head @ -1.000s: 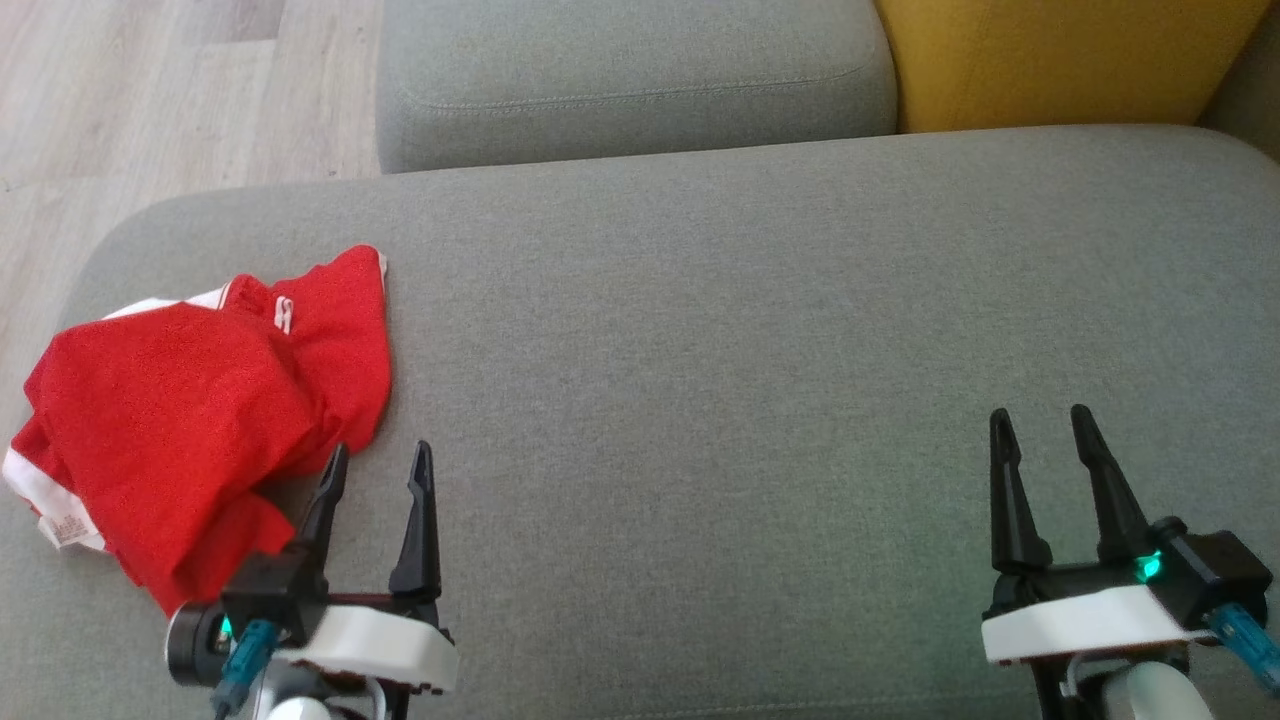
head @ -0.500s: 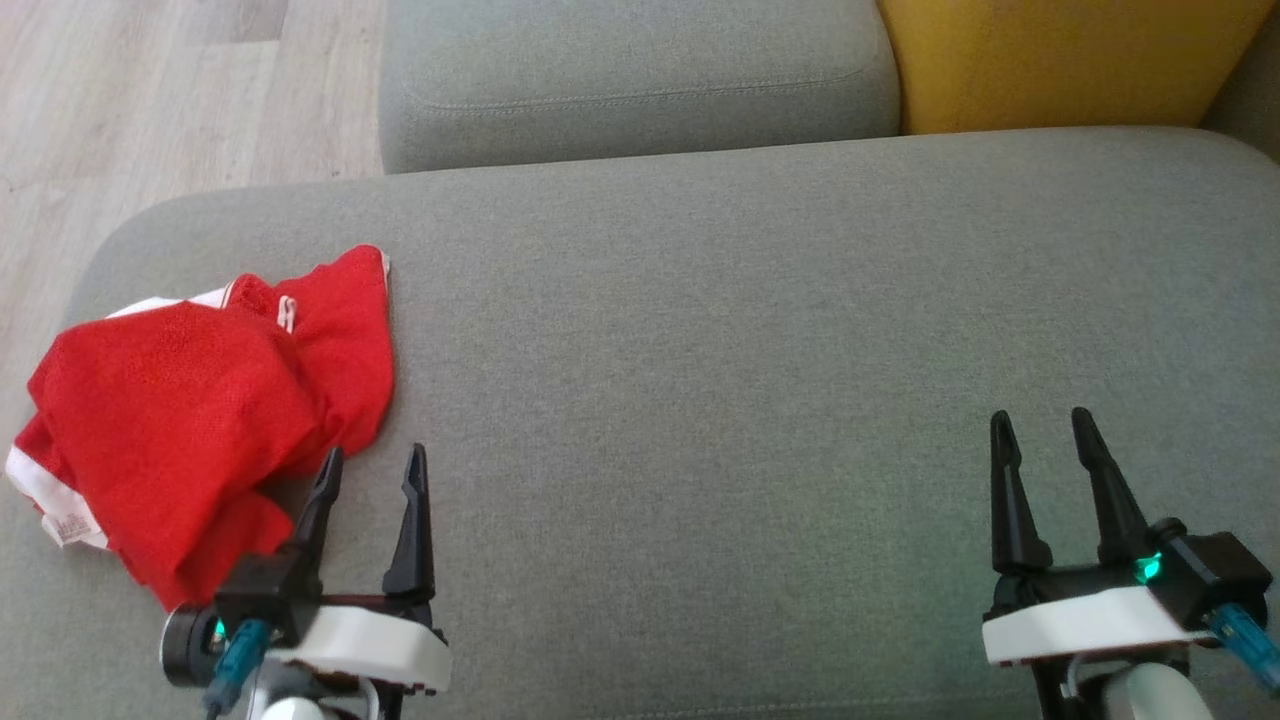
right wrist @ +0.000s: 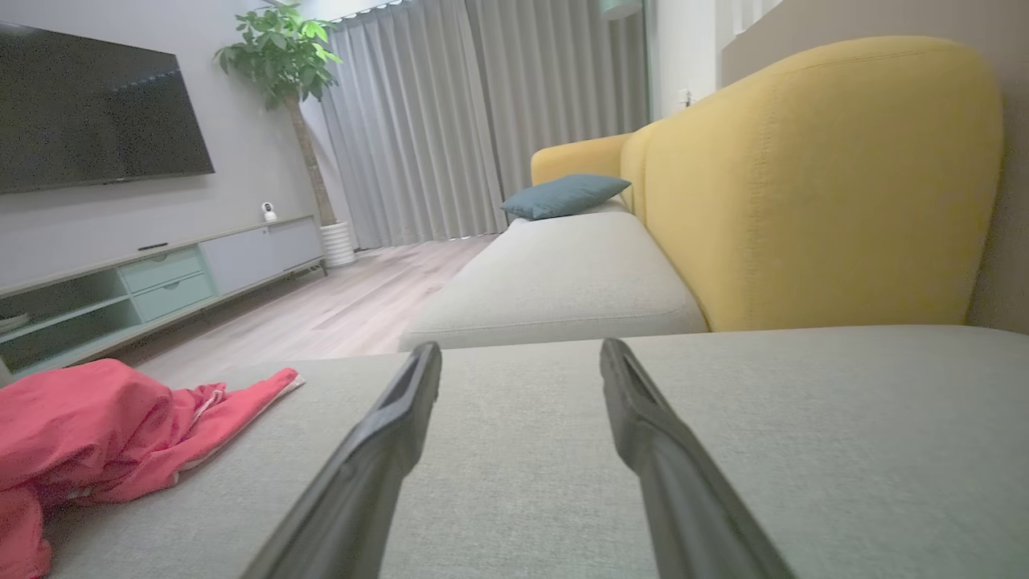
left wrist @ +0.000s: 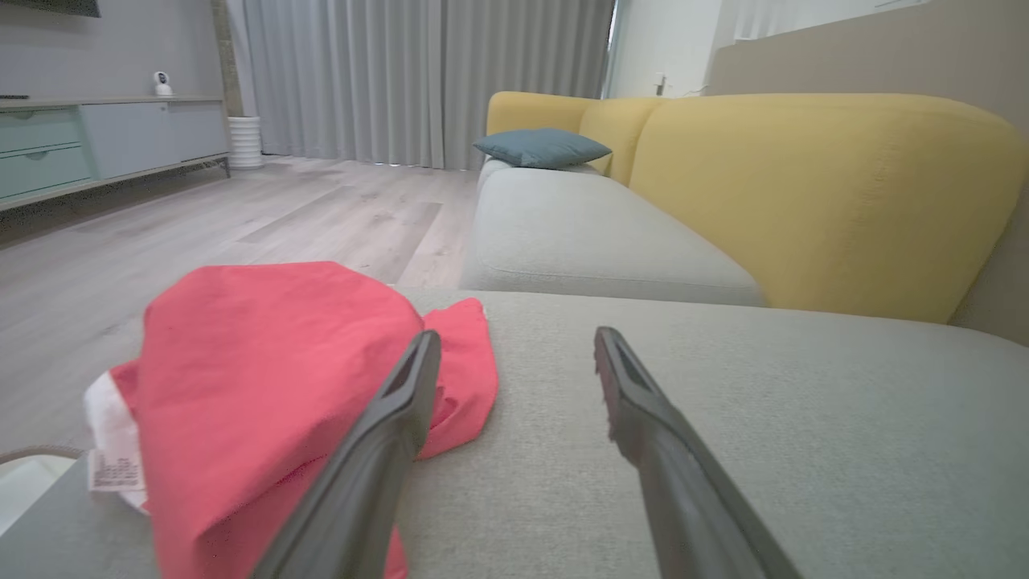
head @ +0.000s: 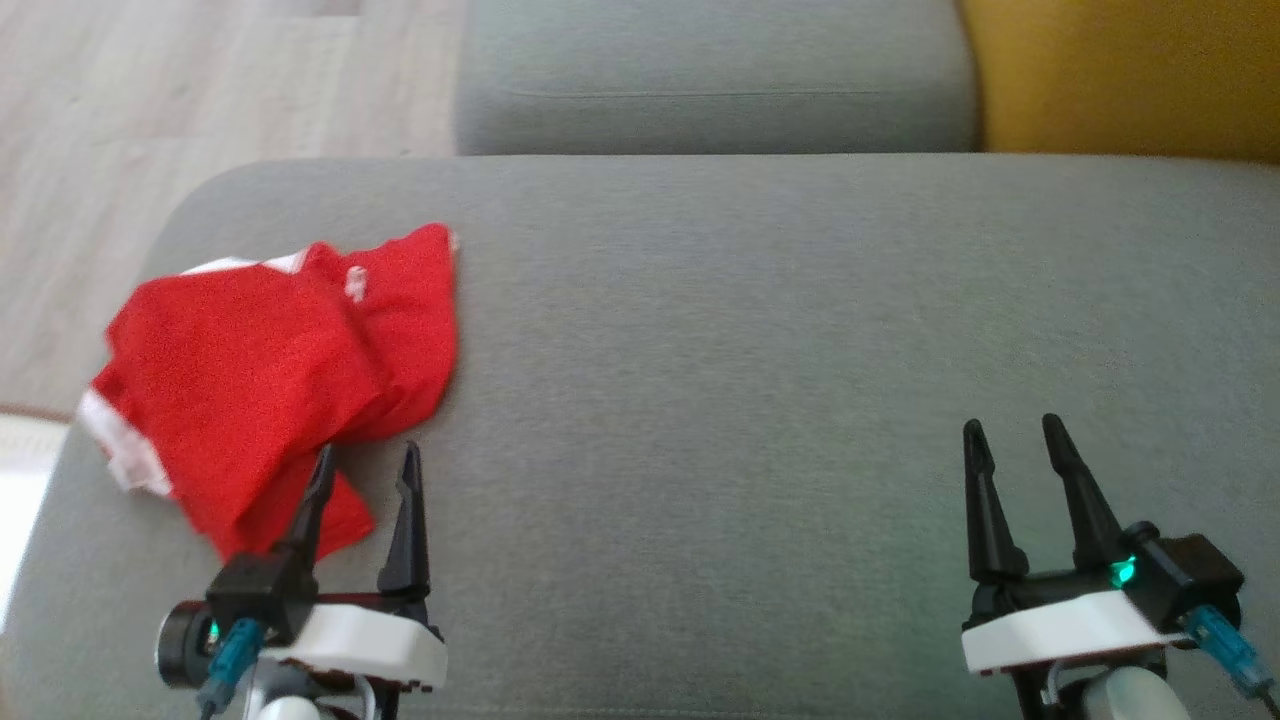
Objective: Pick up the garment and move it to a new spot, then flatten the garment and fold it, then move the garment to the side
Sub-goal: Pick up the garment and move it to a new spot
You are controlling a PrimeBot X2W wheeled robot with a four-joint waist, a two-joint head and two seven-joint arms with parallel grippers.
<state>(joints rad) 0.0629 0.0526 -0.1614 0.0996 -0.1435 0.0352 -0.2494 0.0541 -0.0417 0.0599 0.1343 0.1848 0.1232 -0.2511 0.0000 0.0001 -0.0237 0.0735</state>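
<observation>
The garment (head: 270,370) is a crumpled red piece with white trim, lying at the left end of the grey seat cushion (head: 700,350). My left gripper (head: 367,450) is open just off its near right edge, and its left finger overlaps the red cloth in the head view. In the left wrist view the garment (left wrist: 265,362) bulks up left of my left gripper (left wrist: 516,338), whose jaws hold nothing. My right gripper (head: 1011,425) stands open over bare cushion at the lower right. From the right wrist view the garment (right wrist: 96,426) lies far left of the right gripper (right wrist: 519,348).
A second grey cushion (head: 715,90) lies beyond the seat, and a yellow backrest (head: 1130,80) rises at the far right. Wood floor (head: 200,90) runs past the cushion's left end. A blue pillow (left wrist: 540,147) rests farther along the sofa, and a TV cabinet (right wrist: 161,281) lines the far wall.
The head camera has swung left, so sofa and garment sit further right in the picture. The left gripper now stands nearer the garment's edge. Both grippers stay open.
</observation>
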